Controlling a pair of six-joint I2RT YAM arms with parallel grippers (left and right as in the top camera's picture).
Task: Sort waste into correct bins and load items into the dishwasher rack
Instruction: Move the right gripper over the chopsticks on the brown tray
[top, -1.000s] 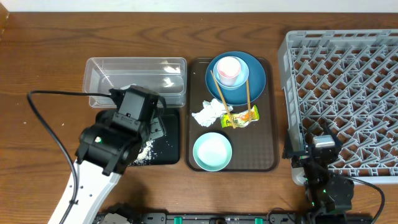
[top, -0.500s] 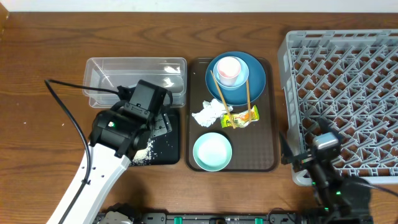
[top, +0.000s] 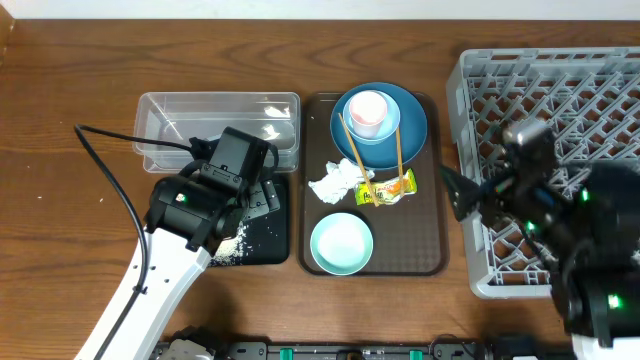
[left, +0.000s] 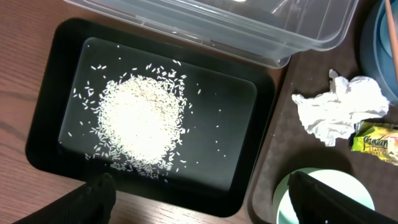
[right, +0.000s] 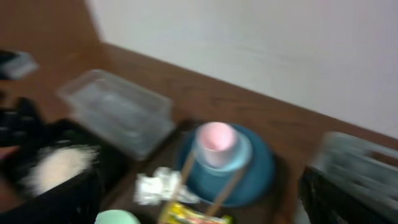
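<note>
At the near end of the brown tray (top: 430, 200) sits a mint-green bowl (top: 341, 243), round and upright. At mid-tray lie a crumpled white napkin (top: 338, 181) and, just to its right, a small yellow, green and orange wrapper (top: 386, 188). At the tray's far end a dark-blue plate (top: 412, 125) carries a light-blue saucer (top: 390, 122) with a pale pink cup (top: 367, 108) standing on it. Two wooden chopsticks (top: 398, 150) slant across the plate's near rim. Just left of the tray's near half a shallow black tray (left: 43, 143) holds a heap of white rice (left: 140, 118) with loose grains scattered around it. The left gripper (left: 205, 196) hangs over that black tray's near edge, fingers spread wide and gripping nothing. Left of the tray's far half stands a clear tub (top: 220, 110); glare hides whatever is in it. Right of the tray is the big grey rack (top: 560, 90). The right gripper (right: 199, 199), blurred, is over the narrow gap there, also spread wide with nothing in it. The table (top: 60, 100) shows bare wood well left of the tray.
</note>
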